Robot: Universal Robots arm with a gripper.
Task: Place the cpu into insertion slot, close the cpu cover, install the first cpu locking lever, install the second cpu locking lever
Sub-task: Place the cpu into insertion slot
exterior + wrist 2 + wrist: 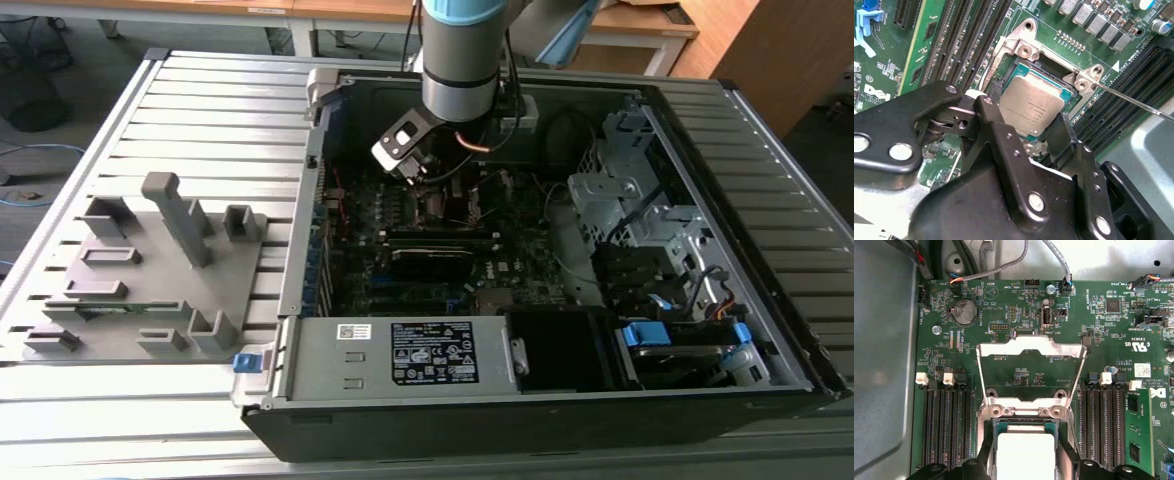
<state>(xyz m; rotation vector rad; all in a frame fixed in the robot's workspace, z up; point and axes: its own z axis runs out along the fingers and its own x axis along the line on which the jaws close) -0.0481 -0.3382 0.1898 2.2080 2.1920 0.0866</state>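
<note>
Grey-metal cpu (1031, 106) clamped between jaws over insertion slot (1046, 62); cpu cover (1026, 346) raised.

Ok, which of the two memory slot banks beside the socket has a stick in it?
The bank farther from the coin cell: a green module stands at its outer edge. The other bank has all slots bare.

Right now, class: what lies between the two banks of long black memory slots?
In the first wrist view, the cpu at the insertion slot lies between the memory slots, with the cpu cover standing open.
</note>
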